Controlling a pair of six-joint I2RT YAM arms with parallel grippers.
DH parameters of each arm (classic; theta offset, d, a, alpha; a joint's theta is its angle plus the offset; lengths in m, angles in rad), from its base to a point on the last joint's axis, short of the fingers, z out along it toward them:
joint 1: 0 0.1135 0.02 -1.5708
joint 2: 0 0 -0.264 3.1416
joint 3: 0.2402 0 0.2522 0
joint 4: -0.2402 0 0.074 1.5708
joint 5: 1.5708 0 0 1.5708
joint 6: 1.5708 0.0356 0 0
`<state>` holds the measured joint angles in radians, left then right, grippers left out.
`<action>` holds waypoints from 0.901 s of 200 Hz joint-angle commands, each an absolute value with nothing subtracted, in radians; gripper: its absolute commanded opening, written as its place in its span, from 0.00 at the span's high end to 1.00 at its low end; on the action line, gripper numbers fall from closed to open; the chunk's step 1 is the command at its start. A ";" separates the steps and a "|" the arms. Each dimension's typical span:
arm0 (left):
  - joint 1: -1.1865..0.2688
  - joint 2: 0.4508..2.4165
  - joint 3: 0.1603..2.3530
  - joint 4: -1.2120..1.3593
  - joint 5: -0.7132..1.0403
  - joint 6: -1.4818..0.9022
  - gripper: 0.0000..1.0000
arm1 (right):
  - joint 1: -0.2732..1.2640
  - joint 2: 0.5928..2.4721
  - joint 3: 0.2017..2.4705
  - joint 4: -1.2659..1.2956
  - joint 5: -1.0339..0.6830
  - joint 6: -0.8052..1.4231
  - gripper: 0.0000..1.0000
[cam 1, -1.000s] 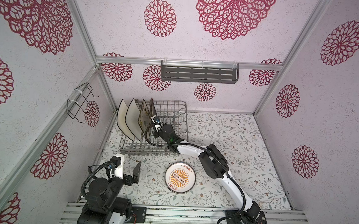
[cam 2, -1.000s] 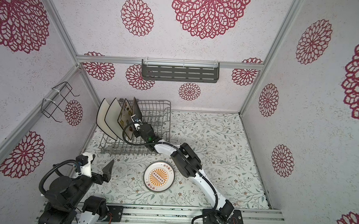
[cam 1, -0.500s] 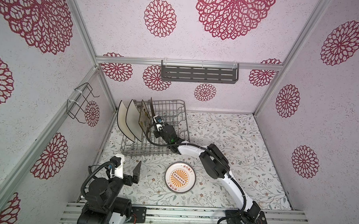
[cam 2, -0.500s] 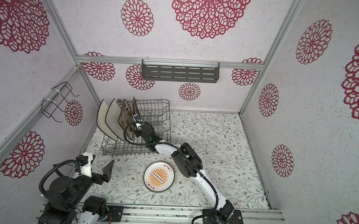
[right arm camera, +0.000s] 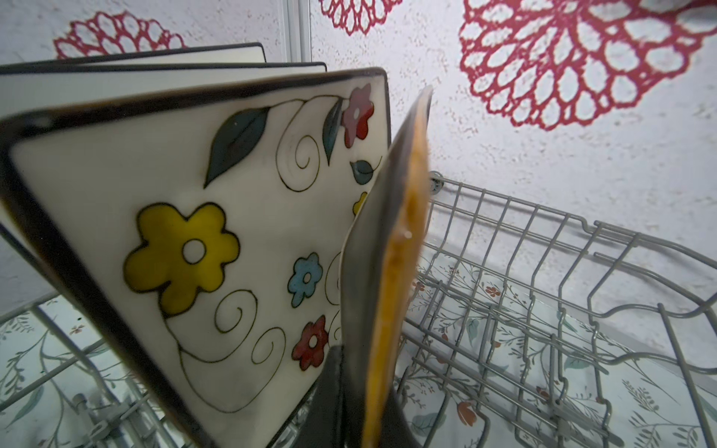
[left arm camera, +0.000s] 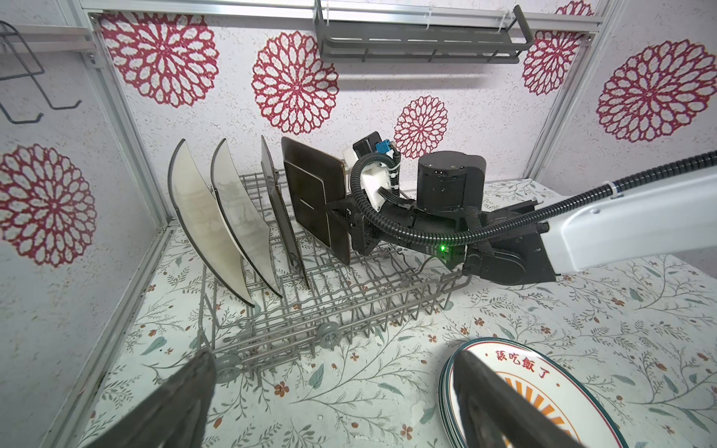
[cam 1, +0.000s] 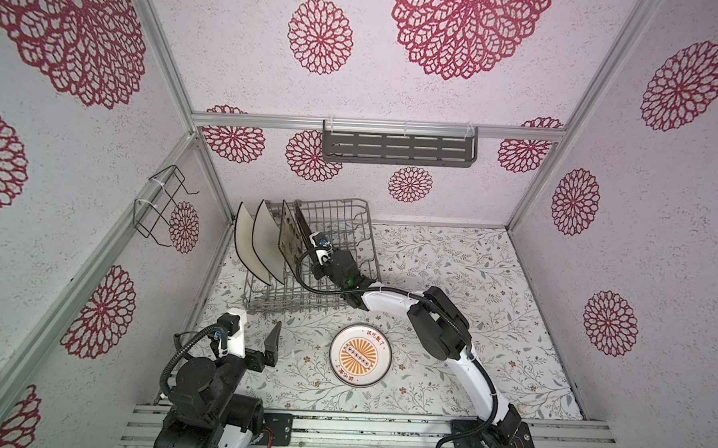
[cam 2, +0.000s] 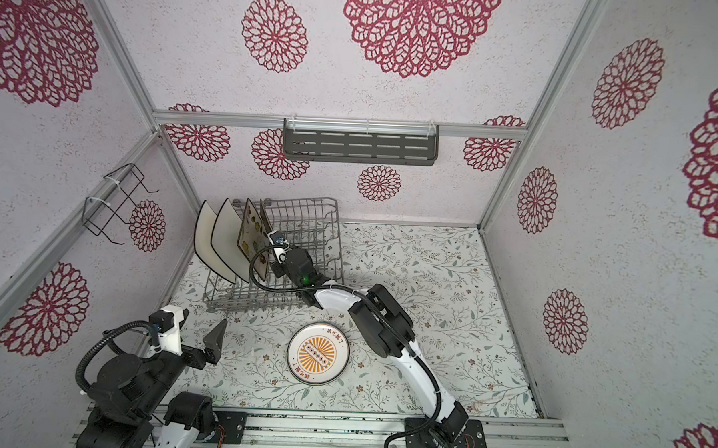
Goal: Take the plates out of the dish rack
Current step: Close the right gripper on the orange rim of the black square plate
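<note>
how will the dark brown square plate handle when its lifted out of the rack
Likely stiff and breakable: the dark brown plate looks like glazed ceramic. Held by one edge in the right gripper, it may swing or slip. It stands close to the flowered plate, so it could knock it.

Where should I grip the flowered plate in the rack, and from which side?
Probably its upper rim, from above, pinching across the edge: the flowered plate stands on edge between tines of the dish rack, a white plate and the brown plate close beside its faces.
</note>
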<state>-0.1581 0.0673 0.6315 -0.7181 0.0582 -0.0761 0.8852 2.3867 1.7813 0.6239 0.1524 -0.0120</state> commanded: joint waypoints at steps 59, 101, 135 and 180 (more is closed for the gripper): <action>-0.152 0.051 0.629 -0.695 0.054 -0.075 0.03 | 0.874 2.150 1.754 0.800 0.161 -0.027 1.00; -0.152 0.048 0.632 -0.691 0.030 -0.087 0.03 | 0.874 2.069 1.724 0.759 0.155 -0.076 1.00; -0.152 0.035 0.634 -0.692 0.031 -0.088 0.03 | 0.874 2.006 1.678 0.743 0.160 -0.108 1.00; -0.152 0.034 0.645 -0.696 0.029 -0.088 0.03 | 0.880 1.922 1.631 0.725 0.166 -0.158 1.00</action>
<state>-0.1581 0.0437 0.6315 -0.7166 0.0383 -0.0834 0.8860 2.0830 1.6096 0.5171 0.1337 -0.0864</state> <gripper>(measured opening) 0.973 0.106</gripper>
